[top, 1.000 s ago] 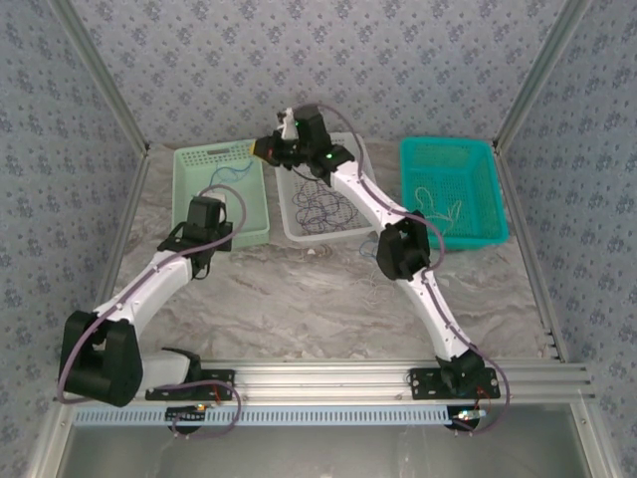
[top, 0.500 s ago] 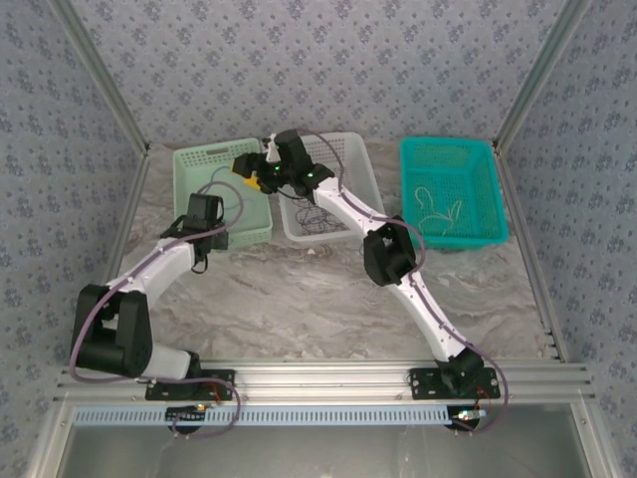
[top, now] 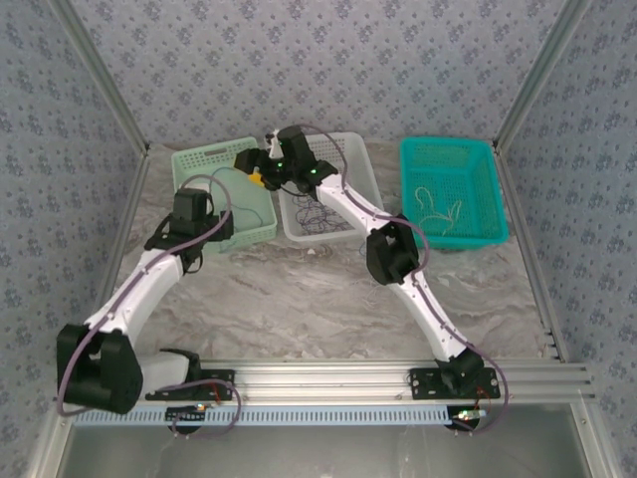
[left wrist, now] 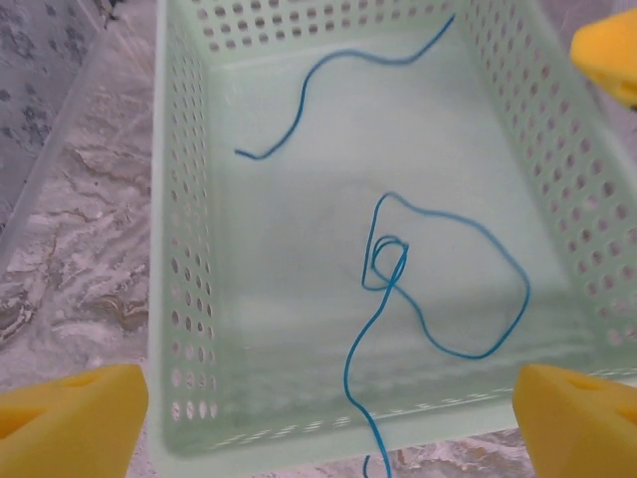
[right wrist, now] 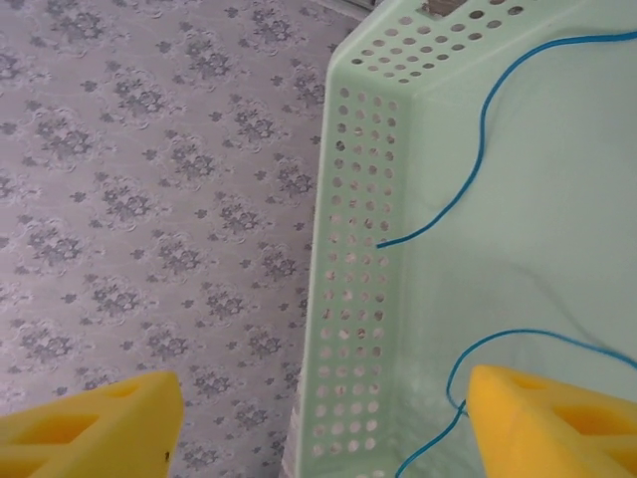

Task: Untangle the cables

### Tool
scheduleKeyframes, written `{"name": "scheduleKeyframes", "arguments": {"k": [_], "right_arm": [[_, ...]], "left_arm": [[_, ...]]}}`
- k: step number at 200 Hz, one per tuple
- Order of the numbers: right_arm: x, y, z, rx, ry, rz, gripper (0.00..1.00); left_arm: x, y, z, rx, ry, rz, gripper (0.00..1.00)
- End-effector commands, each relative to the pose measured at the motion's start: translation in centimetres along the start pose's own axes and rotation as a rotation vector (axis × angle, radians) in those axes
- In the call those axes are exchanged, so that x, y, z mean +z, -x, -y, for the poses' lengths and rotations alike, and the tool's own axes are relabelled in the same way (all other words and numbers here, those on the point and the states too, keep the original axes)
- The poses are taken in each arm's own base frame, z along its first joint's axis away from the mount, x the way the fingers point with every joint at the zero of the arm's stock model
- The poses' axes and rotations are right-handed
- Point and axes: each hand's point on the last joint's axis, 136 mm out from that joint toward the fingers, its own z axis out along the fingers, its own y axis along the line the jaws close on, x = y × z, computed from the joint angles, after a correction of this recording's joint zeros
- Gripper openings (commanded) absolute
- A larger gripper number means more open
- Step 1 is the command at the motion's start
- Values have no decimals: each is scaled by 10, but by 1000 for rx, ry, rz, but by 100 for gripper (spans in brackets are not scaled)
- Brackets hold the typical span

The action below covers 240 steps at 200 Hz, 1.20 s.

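A blue cable [left wrist: 347,367] lies in loose curls on the floor of the light green basket [left wrist: 189,299], with one strand hanging over its near rim. My left gripper [left wrist: 328,428] hovers open at that near rim, gripping nothing. My right gripper [right wrist: 323,423] is open above the basket's far right corner, beside another stretch of the blue cable [right wrist: 484,119]. In the top view my right gripper [top: 254,167] reaches across from the white basket [top: 363,174], which holds tangled dark cables [top: 318,214]. Pale cables [top: 438,214] lie in the teal basket [top: 488,159].
The three baskets stand in a row at the back of the marble table [top: 299,299]. Patterned walls close in the back and sides. The right arm's elbow [top: 393,254] hangs over the table in front of the white basket.
Both grippers have opened. My right gripper came down near the edge between the green and white baskets. The left arm shifted slightly left.
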Motion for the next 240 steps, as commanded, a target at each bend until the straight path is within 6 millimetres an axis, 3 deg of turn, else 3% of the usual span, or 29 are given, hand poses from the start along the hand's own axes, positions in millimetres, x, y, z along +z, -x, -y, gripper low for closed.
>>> {"name": "scheduleKeyframes", "arguments": {"k": [1,12,31,49,63,100,125,158,182,205,240], "right_arm": [[-34,-1,-98,-196,123,29,77],[-38,-7,-97,-239,75,14,77],[-43,-14,-75,-219,-8,-29,74],[-45,-24,-52,-171,-46,-91,71],[-45,-34,-45,-183,-60,-119,71],[-58,-46,-59,-272,-46,-112,71],[-63,-49,-56,-281,-64,-109,72],[-64,-49,-47,-259,-69,-110,72],[-66,-51,-46,-253,-66,-110,72],[-70,-50,-46,-254,-71,-102,72],[-78,-50,-62,-266,-35,-92,72]], "left_arm": [[-14,10,0,-12,-9,62,95],[-17,8,2,-8,-29,56,95],[-20,-2,5,-33,-57,12,94],[-21,-18,6,-99,-74,-20,94],[-18,-36,14,-142,-131,-68,93],[-23,-74,30,-248,-219,-109,81],[-35,-87,39,-205,-243,-65,78],[-20,-113,42,-208,-236,-109,75],[-6,-114,43,-193,-209,-102,75],[3,-103,40,-163,-175,-46,75],[13,-96,31,-129,-117,37,74]]}}
